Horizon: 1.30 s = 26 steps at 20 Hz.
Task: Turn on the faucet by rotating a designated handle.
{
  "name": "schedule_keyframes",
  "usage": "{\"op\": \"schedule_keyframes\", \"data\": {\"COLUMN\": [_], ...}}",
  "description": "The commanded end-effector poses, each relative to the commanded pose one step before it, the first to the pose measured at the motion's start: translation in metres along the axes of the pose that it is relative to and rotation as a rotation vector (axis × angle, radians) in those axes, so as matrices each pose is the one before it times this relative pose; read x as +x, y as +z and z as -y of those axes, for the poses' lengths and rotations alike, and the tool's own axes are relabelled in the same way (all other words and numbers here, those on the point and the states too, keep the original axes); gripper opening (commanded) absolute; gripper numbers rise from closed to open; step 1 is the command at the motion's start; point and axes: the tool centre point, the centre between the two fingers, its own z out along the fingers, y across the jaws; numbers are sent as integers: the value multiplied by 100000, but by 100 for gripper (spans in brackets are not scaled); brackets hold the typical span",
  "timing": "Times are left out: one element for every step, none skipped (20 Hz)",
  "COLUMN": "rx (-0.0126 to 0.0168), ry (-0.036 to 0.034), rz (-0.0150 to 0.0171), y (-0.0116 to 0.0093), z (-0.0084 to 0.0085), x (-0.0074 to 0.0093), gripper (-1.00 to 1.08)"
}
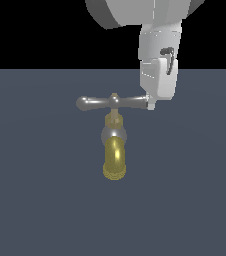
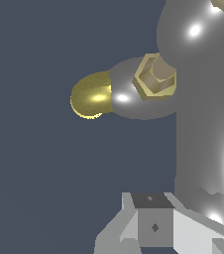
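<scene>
The faucet (image 1: 115, 150) stands in the middle of the exterior view, its brass-yellow spout (image 1: 115, 162) curving toward the camera under a silver ball joint. Across its top lies the handle (image 1: 97, 103), a slim silver crossbar with a silver hub. My gripper (image 1: 150, 104) comes down from above at the exterior view's right, and its tip meets that end of the crossbar. In the wrist view the handle (image 2: 203, 124) fills one side as a thick grey bar, right beside my gripper (image 2: 155, 218). The fingers look shut together and hold nothing. The spout (image 2: 90, 96) shows beyond the brass nut.
A flat dark blue-grey floor (image 1: 35, 200) spreads around the faucet on all sides. My arm's white wrist housing (image 1: 157, 45) hangs above the handle's end at the exterior view's right.
</scene>
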Motion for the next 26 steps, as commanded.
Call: {"op": "schedule_keyframes", "data": {"rx": [-486, 13, 0, 0, 0, 0, 0, 0, 0, 0, 0, 0, 0, 0, 0, 0, 0, 910, -41, 0, -71, -41, -41, 0, -72, 0], "ry": [-102, -54, 0, 0, 0, 0, 0, 0, 0, 0, 0, 0, 0, 0, 0, 0, 0, 1158, -55, 0, -96, -55, -55, 0, -96, 0], "rz": [365, -41, 0, 0, 0, 0, 0, 0, 0, 0, 0, 0, 0, 0, 0, 0, 0, 5, -4, 0, -7, -4, -3, 0, -5, 0], "y": [1, 10, 0, 0, -1, -1, -1, -1, -1, -1, -1, -2, -2, -2, -2, -3, 0, 233, -11, 11, -28, -12, -12, 11, -30, 11], "z": [-959, -278, -271, -272, -272, -273, -273, -273, -274, -274, -274, -274, -275, -275, -275, -275, 0, 691, -337, -339, -332, -332, -331, -332, -324, -329], "x": [-114, -18, -37, -38, -38, -38, -38, -38, -38, -38, -38, -38, -38, -38, -39, -39, 0, -603, 259, 227, 278, 255, 254, 221, 274, 218], "gripper": [-100, -100, -100, -100, -100, -100, -100, -100, -100, -100, -100, -100, -100, -100, -100, -100, -100, -100, -100, -100, -100, -100, -100, -100, -100, -100]}}
